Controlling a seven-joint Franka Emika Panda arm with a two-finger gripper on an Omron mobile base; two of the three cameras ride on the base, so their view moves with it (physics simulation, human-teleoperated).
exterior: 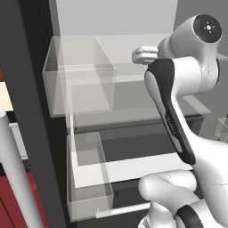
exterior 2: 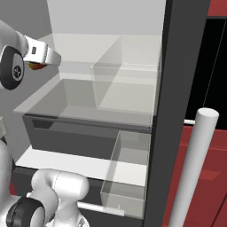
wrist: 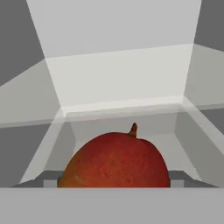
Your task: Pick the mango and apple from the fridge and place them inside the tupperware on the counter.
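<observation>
The mango, a large red fruit with a short brown stem, sits close up in the hand view between my gripper fingers, which press against its two sides. My hand reaches over a glass shelf inside the fridge, and a sliver of the red mango shows under it. From the left base view the hand pokes out past my forearm. The apple is out of view.
Clear bins stand on the shelf beside the hand, and lower clear bins sit above a dark drawer. The grey door handle and dark-red cabinets lie to the right.
</observation>
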